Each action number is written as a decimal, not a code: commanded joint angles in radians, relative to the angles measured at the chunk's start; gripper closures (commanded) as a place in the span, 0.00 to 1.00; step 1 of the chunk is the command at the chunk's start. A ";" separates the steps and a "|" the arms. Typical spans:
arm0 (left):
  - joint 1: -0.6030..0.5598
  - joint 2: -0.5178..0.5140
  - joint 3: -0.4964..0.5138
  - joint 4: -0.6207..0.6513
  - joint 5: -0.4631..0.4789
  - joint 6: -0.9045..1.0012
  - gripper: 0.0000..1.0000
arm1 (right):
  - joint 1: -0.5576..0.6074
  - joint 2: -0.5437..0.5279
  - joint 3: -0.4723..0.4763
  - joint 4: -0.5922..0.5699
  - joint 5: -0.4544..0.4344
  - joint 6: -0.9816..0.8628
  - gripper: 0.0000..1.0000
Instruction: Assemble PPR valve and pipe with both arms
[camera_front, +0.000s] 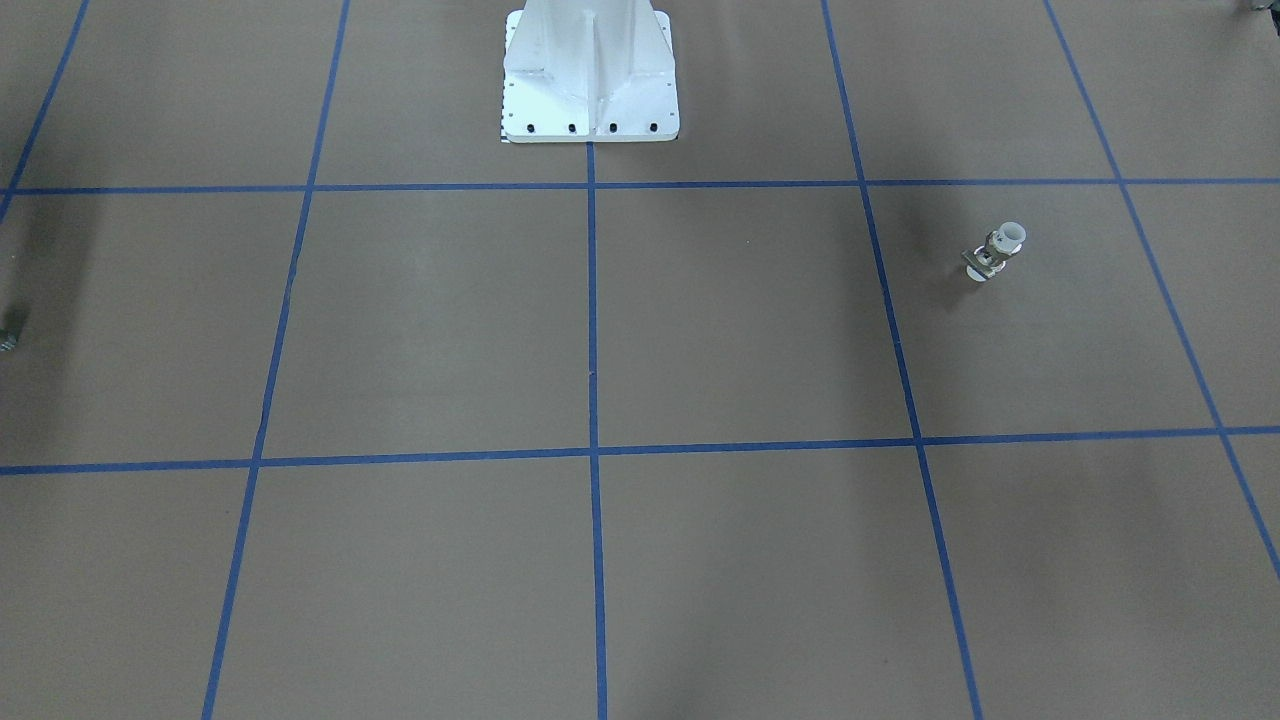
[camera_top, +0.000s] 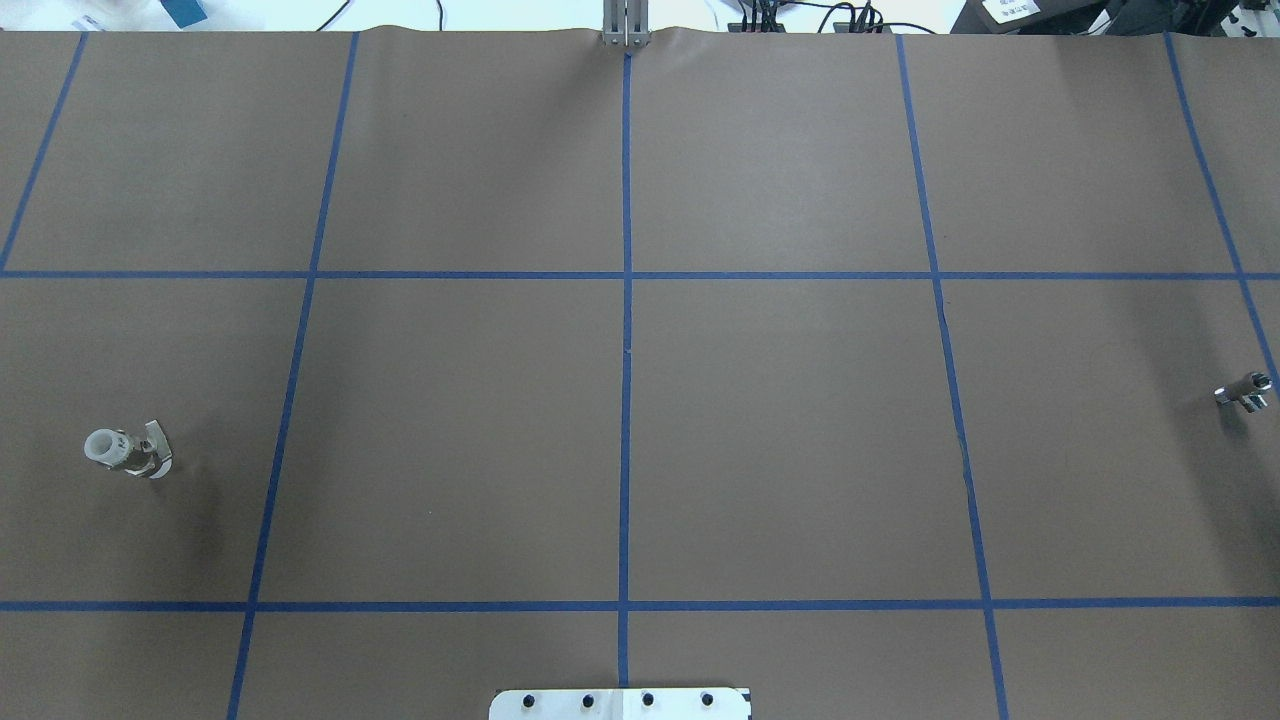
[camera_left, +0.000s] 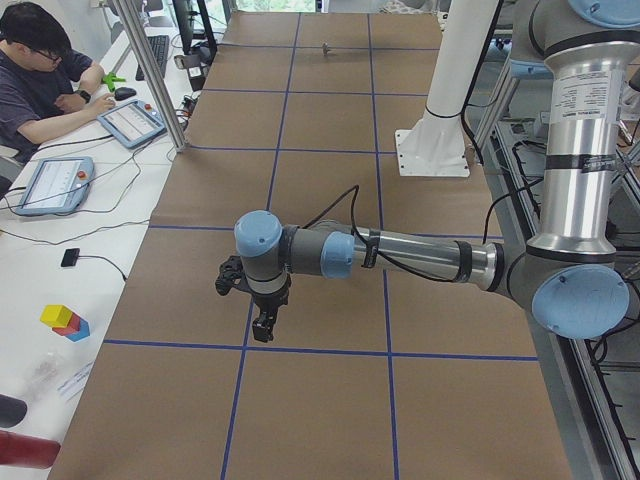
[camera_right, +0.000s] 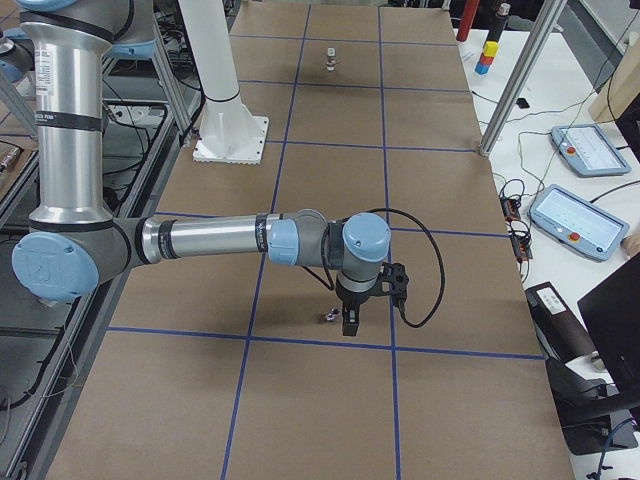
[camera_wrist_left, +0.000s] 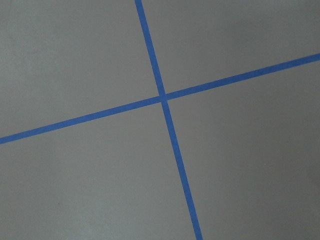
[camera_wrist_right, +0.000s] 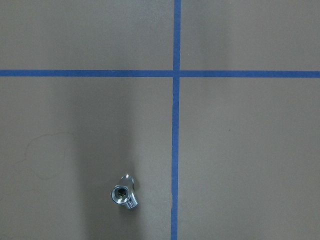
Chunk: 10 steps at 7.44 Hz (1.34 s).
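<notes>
overhead exterior: white-capped brass valve (camera_top: 125, 452)

There is one PPR valve (camera_top: 125, 450) and one pipe (camera_top: 1243, 391). The robot has two arms, the left arm (camera_left: 420, 255) and the right arm (camera_right: 210, 238). Each ends in one pincer, so there are two: the left pincer (camera_left: 262, 328) and the right pincer (camera_right: 349, 322). There is one counter (camera_top: 780, 430). From overhead, its brown cover shows two long blue tape lines (camera_top: 450, 275) crossed by five short ones. One white pedestal (camera_front: 590, 75) shows four dark bolt holes along its base edge. Beside the counter are one seated person (camera_left: 40, 70), two touchscreen pendants (camera_left: 130, 122) and one stack of coloured blocks (camera_left: 62, 320).
</notes>
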 joint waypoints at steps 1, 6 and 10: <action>0.000 0.001 -0.008 0.001 0.000 0.000 0.00 | 0.000 0.000 0.001 0.001 0.000 0.000 0.00; 0.000 -0.031 -0.011 -0.003 -0.006 0.009 0.00 | 0.000 0.000 0.001 -0.001 0.002 0.002 0.00; 0.000 -0.043 -0.026 -0.005 -0.009 -0.008 0.00 | 0.000 0.026 0.019 -0.001 0.000 0.002 0.00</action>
